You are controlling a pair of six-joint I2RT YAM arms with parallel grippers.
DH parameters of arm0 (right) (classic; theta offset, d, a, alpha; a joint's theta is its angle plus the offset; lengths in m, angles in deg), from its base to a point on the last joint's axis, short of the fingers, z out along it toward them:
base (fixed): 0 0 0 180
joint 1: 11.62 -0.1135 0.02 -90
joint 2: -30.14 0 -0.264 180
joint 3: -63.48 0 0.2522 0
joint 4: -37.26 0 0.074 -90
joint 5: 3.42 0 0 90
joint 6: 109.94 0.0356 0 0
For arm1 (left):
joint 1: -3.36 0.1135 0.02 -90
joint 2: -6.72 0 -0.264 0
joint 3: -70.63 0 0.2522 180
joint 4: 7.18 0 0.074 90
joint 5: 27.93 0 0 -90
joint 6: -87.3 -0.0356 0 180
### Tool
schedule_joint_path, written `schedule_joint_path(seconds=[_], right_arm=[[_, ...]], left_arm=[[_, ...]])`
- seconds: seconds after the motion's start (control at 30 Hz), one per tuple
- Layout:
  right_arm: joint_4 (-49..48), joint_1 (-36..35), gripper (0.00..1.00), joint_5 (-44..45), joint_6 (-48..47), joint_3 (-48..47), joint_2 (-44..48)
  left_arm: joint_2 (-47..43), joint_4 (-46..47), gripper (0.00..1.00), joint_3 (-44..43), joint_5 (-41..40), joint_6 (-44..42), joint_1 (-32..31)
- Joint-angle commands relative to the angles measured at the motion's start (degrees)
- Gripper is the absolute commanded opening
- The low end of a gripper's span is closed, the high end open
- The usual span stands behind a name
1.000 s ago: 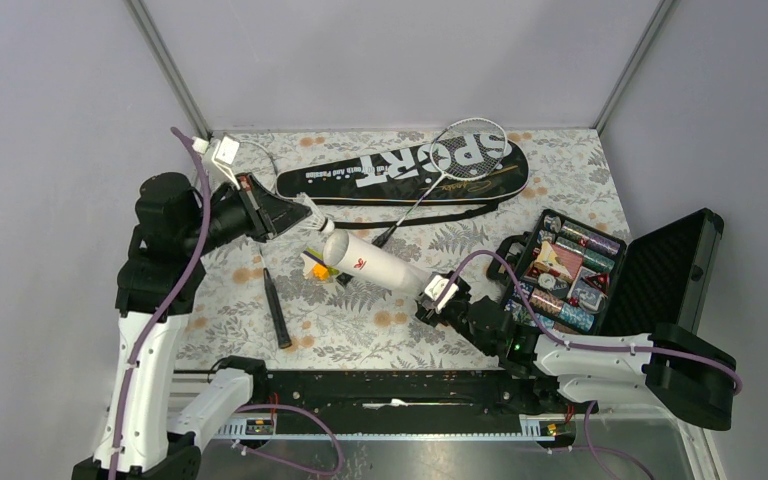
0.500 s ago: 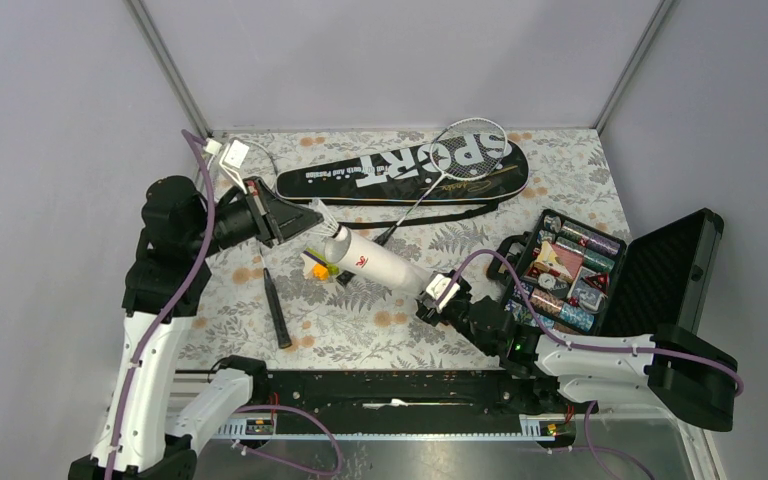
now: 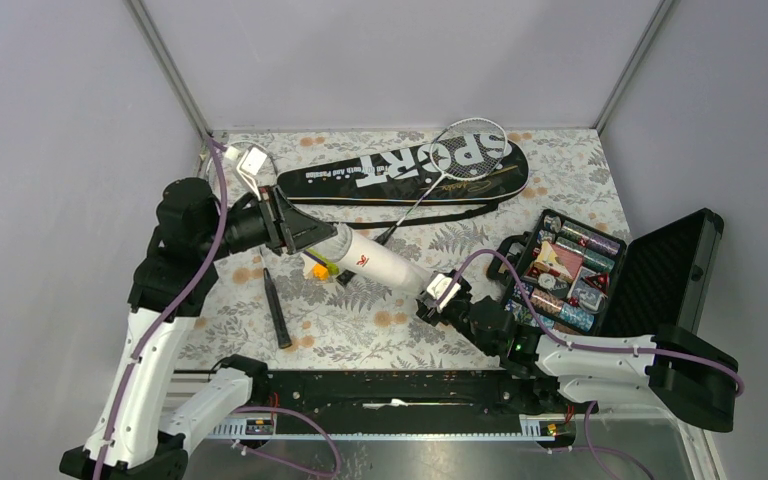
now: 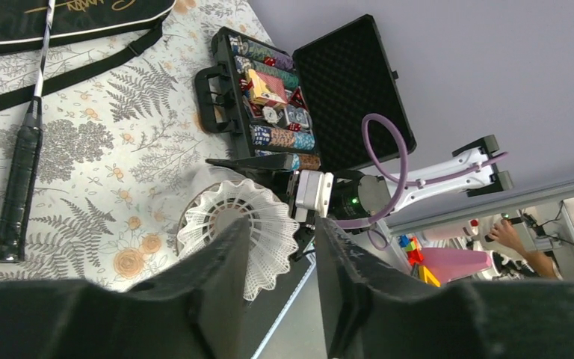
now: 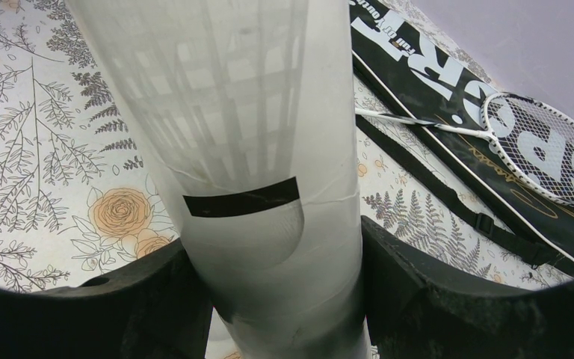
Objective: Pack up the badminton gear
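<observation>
At table centre, tube (image 3: 380, 265): lies slanted, mouth toward 10 o'clock, base toward 4 o'clock.
Right gripper (image 5: 276, 262): clamped round the tube's base, steadying it.
Left gripper (image 3: 318, 236): at the tube mouth, fingers parted, nothing pinched between them.
White shuttlecock (image 4: 261, 217): feather skirt sits in the mouth; judged loaded but not pushed deep.
Small yellow item (image 3: 318, 268): on the table just beside the mouth; possibly a shuttlecock, too small to tell.
Bag (image 3: 360, 175): at 12 o'clock, lying flat.
Racket (image 3: 473, 150): head rests on top of the bag, handle toward centre; not packed.
Black handle (image 3: 277, 308): at 8 o'clock, untouched.
Progress: early; rackets and tube remain to be bagged.
</observation>
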Motion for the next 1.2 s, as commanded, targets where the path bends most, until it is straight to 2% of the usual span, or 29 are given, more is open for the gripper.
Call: schedule_joint_path(seconds=[0.0,0.17,0.27,0.4,0.5,0.93,1.17], right_arm=[[-5.0,0.0,0.66,1.2,1.0,-2.2,1.5],[-5.2,0.0,0.66,1.0,0.8,-1.6,2.7],[-6.1,0.0,0.66,0.5,0.7,-0.9,3.5],[-6.9,0.0,0.66,-0.5,0.7,-0.6,3.9],[-8.7,0.0,0.66,-1.9,0.3,0.0,4.3],[-12.3,0.0,0.65,-4.0,0.6,1.5,5.0],[-13.5,0.0,0.65,-2.7,1.0,1.5,4.5]], left_arm=[[-0.2,-1.4,0.43,-5.2,-2.2,-3.1,-0.1],[1.1,-10.1,0.49,-8.6,-9.5,-9.4,-0.2],[1.8,-14.4,0.56,-10.0,-13.6,-12.5,-0.1],[2.4,-15.8,0.64,-9.7,-14.7,-14.1,-0.2],[3.2,-15.2,0.68,-8.8,-11.9,-14.2,-0.2],[6.1,-11.5,0.67,-1.9,-5.9,-13.4,-0.7],[5.0,-8.7,0.67,3.0,-8.7,-12.8,-3.2]])
